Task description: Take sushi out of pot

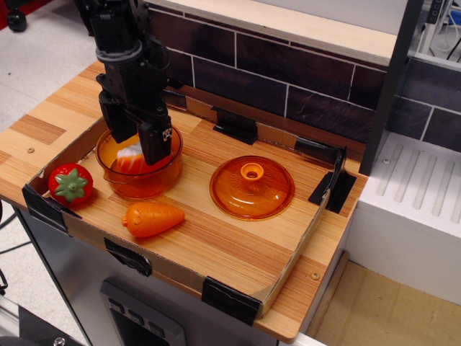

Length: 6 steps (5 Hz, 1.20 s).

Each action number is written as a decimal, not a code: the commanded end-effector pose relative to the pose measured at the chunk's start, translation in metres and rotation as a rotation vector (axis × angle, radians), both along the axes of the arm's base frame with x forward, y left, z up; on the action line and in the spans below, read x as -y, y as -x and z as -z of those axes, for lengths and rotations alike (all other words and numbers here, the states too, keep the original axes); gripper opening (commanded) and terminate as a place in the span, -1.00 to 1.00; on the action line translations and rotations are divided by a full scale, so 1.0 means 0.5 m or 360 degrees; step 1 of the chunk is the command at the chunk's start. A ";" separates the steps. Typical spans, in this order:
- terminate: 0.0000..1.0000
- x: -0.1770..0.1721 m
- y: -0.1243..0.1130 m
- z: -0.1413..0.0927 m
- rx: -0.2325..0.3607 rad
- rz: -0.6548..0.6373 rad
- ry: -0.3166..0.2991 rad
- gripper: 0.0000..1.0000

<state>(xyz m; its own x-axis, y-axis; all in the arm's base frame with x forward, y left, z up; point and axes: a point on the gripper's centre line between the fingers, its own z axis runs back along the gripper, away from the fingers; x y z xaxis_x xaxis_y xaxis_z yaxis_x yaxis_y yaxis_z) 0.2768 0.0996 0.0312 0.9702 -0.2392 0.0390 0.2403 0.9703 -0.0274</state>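
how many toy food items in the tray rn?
3. Sushi inside the pot, between the gripper fingers; strawberry at the tray's left edge; carrot in front of the pot. None obviously hidden.

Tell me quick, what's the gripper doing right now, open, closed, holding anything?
Gripper: down inside the pot, fingers either side of the sushi; it is open and has not shut on the sushi.
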 end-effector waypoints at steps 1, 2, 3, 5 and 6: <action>-1.00 -0.002 -0.018 0.006 0.0031 0.0008 -0.0054 1.00; -1.00 0.000 -0.016 0.013 0.0027 0.0015 -0.0071 1.00; -1.00 0.001 -0.015 0.018 0.0027 0.0014 -0.0086 1.00; -1.00 -0.002 -0.015 0.007 0.0049 -0.0006 -0.0085 -1.00; -1.00 -0.010 -0.018 -0.043 0.0118 -0.0065 -0.0108 -1.00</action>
<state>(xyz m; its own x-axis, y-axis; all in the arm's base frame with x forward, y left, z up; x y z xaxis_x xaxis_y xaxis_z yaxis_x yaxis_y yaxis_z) 0.2727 0.0997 0.0376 0.9789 -0.1982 0.0497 0.1976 0.9801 0.0160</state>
